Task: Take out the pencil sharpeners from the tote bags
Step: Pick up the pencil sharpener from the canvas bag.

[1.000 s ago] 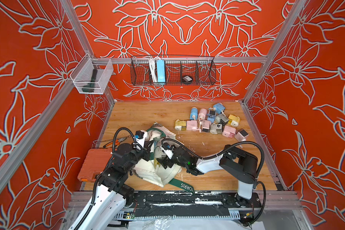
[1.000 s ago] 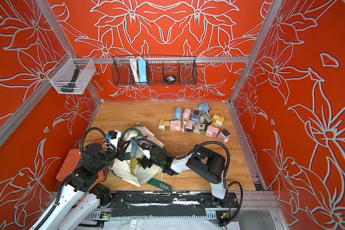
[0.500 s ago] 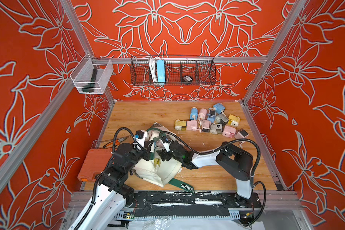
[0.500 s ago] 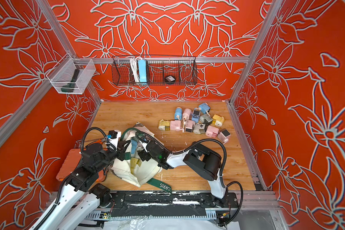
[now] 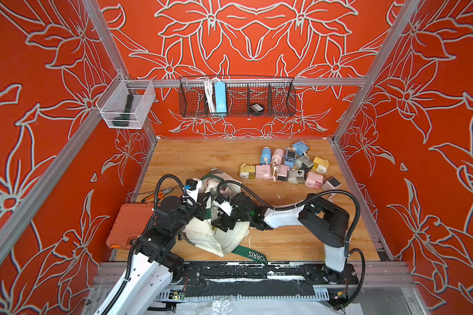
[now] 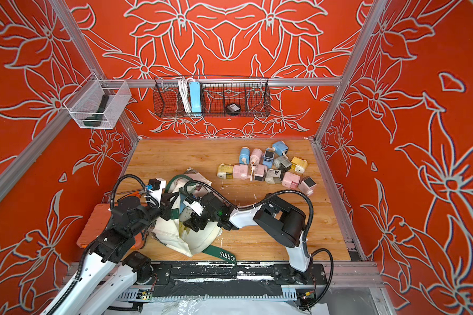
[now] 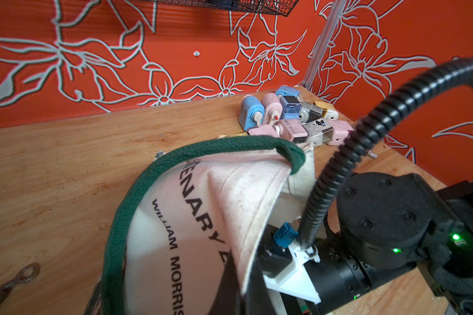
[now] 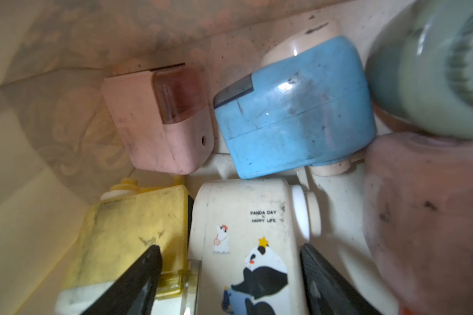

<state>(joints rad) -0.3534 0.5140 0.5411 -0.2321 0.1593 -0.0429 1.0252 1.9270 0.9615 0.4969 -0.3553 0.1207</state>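
Inside the cream canvas tote bag (image 5: 231, 238) the right gripper (image 8: 228, 246) is drawn back, jaws parted astride the white panda-printed plastic sharpener (image 8: 246, 218); the rim is kept clenched by the left gripper (image 5: 201, 212).

orange case (image 5: 129, 229) – left of the left claw (image 5: 202, 211) | pliers (image 5: 161, 193) – left too, near wall | wire basket (image 5: 281, 95) + blue power strip (image 5: 219, 98) – way out front, back wall

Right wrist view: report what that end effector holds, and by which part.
Nothing is clamped: the right end effector stands open astride the white panda sharpener, one finger apart from its body.
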